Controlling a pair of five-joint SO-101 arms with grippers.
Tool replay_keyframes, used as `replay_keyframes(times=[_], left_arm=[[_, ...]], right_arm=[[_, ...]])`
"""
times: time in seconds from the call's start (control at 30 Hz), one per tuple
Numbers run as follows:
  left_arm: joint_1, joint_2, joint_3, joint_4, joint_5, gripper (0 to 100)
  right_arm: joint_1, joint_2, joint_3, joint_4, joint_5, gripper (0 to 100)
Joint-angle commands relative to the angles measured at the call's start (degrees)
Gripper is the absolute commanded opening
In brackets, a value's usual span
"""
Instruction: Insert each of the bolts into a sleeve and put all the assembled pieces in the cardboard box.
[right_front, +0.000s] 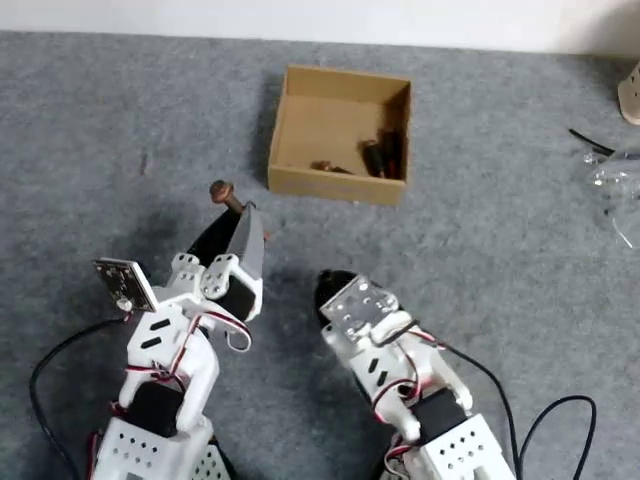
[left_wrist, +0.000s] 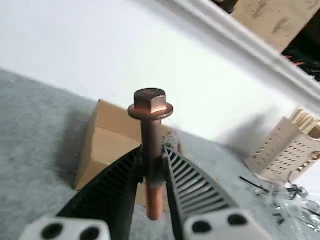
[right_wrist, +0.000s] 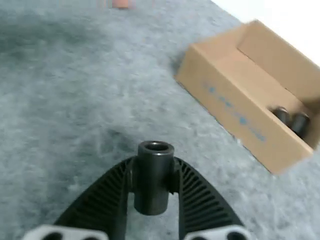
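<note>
My left gripper (left_wrist: 152, 175) is shut on a copper bolt (left_wrist: 150, 140), held by its shank with the hex head up. From above, that bolt (right_front: 226, 194) sticks out of the left gripper (right_front: 244, 222) just left of the cardboard box (right_front: 338, 182). My right gripper (right_wrist: 152, 182) is shut on a dark sleeve (right_wrist: 153, 176), open end up, above the grey carpet. From above, the right arm's gripper (right_front: 335, 290) sits below the box, mostly hidden by its wrist. Inside the box lie dark assembled pieces (right_front: 378, 157), which also appear in the right wrist view (right_wrist: 291, 119).
The cardboard box (left_wrist: 102, 150) stands at the back centre of the grey carpet. Clear plastic and black wires (right_front: 610, 175) lie at the far right. A slotted pale holder (left_wrist: 287, 150) stands by the wall. Open carpet stretches left of the box.
</note>
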Motion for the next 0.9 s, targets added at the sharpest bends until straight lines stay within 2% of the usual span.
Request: replay_keyframes(times=[0.0,0.1,0.27,0.63,0.87], left_arm=[[2.5,-1.2,1.1,-2.0,0.3,1],[4.5,-1.1,1.1,-1.8,0.3,1],[4.9,-1.1,1.1,-1.2,0.3,1],[5.0,-1.1,1.1,-1.2,0.6,1],[8.0,-1.0,1.1,1.1,0.3,1]], right_arm=[[-2.4,-1.2,3.8,-2.3,0.9,0.5],[-2.4,-1.2,3.5,-3.4,0.9,0.5],[-2.4,-1.2,3.9,-13.1,0.9,0.5],[-2.5,-1.2,3.9,-13.4,0.9,0.5],[-3.9,-1.2,3.9,-13.4,1.1,0.5]])
